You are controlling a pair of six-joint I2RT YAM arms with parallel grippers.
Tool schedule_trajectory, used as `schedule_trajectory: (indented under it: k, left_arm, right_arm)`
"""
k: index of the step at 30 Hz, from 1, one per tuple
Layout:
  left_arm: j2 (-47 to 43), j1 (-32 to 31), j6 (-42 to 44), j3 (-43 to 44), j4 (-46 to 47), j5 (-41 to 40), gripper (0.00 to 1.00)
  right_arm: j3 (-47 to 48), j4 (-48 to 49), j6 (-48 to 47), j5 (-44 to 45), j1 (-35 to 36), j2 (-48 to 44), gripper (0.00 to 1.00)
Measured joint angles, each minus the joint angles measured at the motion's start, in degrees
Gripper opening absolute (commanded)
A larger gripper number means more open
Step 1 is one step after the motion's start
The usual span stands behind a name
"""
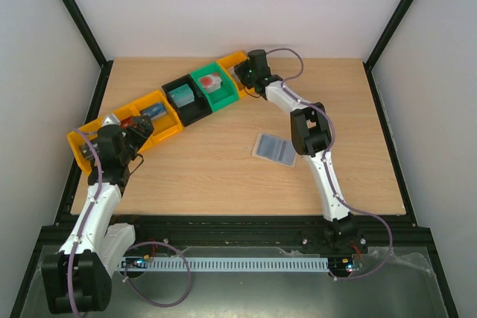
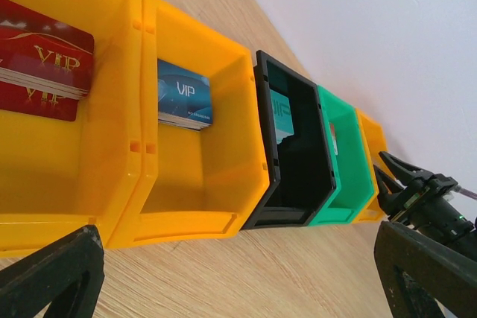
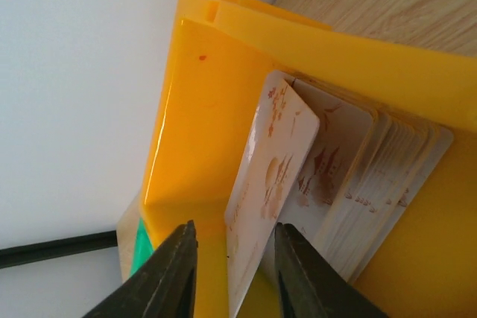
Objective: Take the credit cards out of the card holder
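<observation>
Credit card (image 3: 272,161) inside parted right gripper (image 3: 235,234)

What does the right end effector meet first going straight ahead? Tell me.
Probably the frontmost whitish rectangular card with red-brown markings, leaning directly ahead of the right end effector. Past it is the wall of the yellow plastic bin. Depth is unclear.

**Bins across the back-left, card holder in front of them**

You have a row of bins (image 1: 170,133) running diagonally from the table's (image 1: 209,184) left edge to its far middle. The card holder (image 1: 275,149) lies flat in front of that row, toward the right and well apart from it. Credit cards (image 3: 350,184) stand stacked on edge in the far-end bin (image 3: 194,109). The front card (image 3: 264,184) sits between the right gripper's (image 3: 235,229) fingers.
</observation>
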Motion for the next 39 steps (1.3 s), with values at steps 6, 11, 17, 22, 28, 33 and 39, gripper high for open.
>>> schedule_trajectory:
  k: [6,11,17,22,28,33,39]
  left_arm:
    - [0.35,0.02,-0.55,0.00,0.35,0.02,1.00]
    - [0.74,0.17,-0.76,0.00,0.72,0.09,1.00]
    - [0.79,0.24,0.17,0.00,1.86,0.90,0.99]
    - [0.79,0.22,2.56,0.00,2.82,1.97,0.99]
    - [0.72,-1.46,4.55,0.00,4.31,3.10,0.99]
    - [0.31,-3.72,5.29,0.00,4.68,4.17,0.99]
    - [-0.15,-5.07,5.57,-0.17,4.79,4.79,0.99]
  right_arm:
    - [1.09,-2.60,-2.67,1.46,0.07,0.00,0.55]
    - [1.44,-4.63,-4.85,2.71,0.24,0.00,0.58]
    - [3.69,-7.93,-8.50,3.52,0.44,-0.33,0.58]
    - [4.59,-14.16,-17.29,6.49,1.27,-5.62,0.57]
    - [-6.10,-20.31,-28.96,12.59,1.97,-24.85,0.57]
    - [-28.44,-22.43,-34.38,20.17,2.73,-45.59,0.59]
    - [-50.86,-26.43,-35.30,28.39,9.14,-53.99,0.67]
